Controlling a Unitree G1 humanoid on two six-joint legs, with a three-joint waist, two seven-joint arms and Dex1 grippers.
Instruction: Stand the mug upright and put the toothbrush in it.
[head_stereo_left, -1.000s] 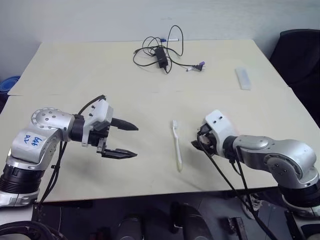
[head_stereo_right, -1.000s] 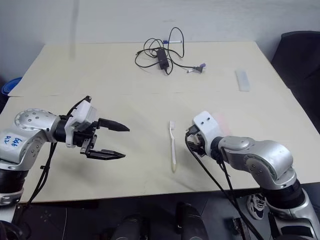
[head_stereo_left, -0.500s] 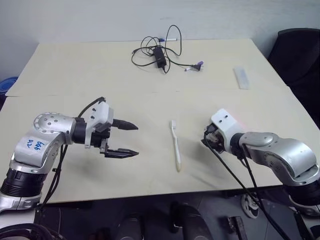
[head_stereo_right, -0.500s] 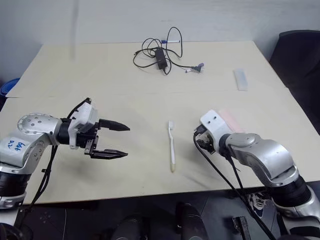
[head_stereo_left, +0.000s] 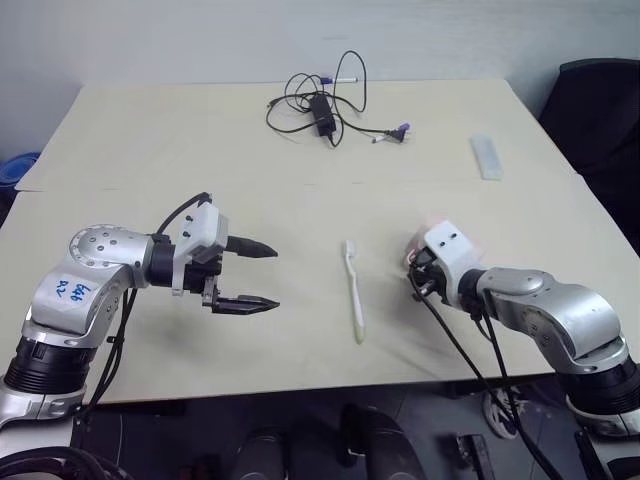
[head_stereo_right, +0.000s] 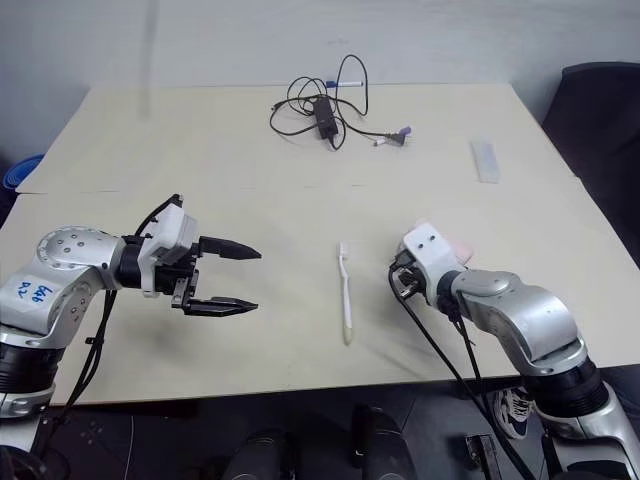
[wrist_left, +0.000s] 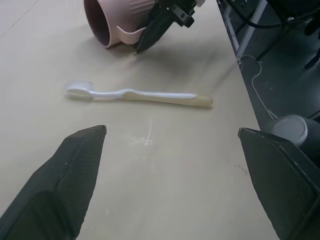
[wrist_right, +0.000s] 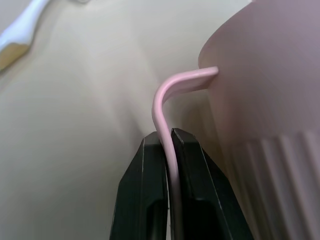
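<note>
**Right hand clamped on the mug's handle; mug on its side**

The mug (wrist_left: 117, 22) lies on its side on the bench (head_stereo_left: 150, 140), near the front edge on the robot's right, its open mouth facing toward the toothbrush and the left arm. The right hand (wrist_right: 168, 145) has its 2 fingers closed on the loop handle (wrist_right: 167, 100), the thin pink strip pinched between them. The coming move, as I judge it, turns on this: the handle sits at the mouth end, on the side toward the hand, so the wrist must swing the mouth upward to set the base down.

The toothbrush (head_stereo_left: 353, 290) lies flat between the 2 arms, its long axis running away from the robot, bristles at the far end and the yellowish end toward the front edge. It lies just left of the mug and apart from it. The left hand (head_stereo_left: 250, 275) hovers open and empty, pointing toward the toothbrush, and is well placed to take it.

From the head views the right arm covers most of the mug, leaving a sliver of pink. Whether the mug's side rests on the bench or is slightly lifted, I cannot tell.
</note>
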